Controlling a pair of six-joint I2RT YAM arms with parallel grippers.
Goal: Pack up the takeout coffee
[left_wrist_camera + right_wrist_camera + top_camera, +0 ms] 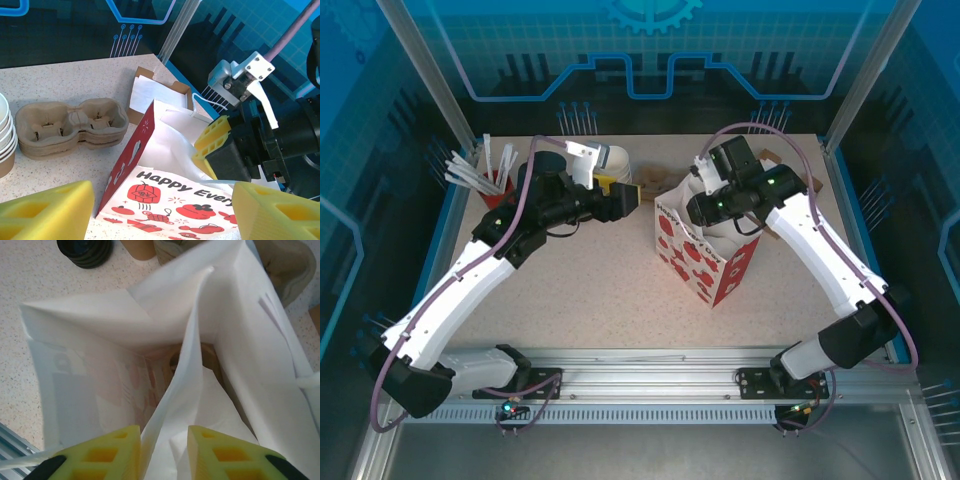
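The red-and-white printed paper bag (705, 262) stands open near the table's middle. My right gripper (698, 212) reaches into its mouth from above. In the right wrist view its yellow fingers (102, 457) have white paper between them. My left gripper (625, 197) hovers just left of the bag, open wide with nothing between its pads (45, 212). It faces the bag's printed side (170, 195). The lidded takeout coffee is out of view. Something brown and dark (175, 362) lies deep in the bag, and I cannot tell what it is.
Stacked brown pulp cup carriers (70, 125) sit behind the bag, beside a stack of lidless white cups (612, 160). A cardboard box of napkins (152, 90) stands further back. Black lids (85, 250) rest on the table. A red holder of white sticks (492, 180) stands far left.
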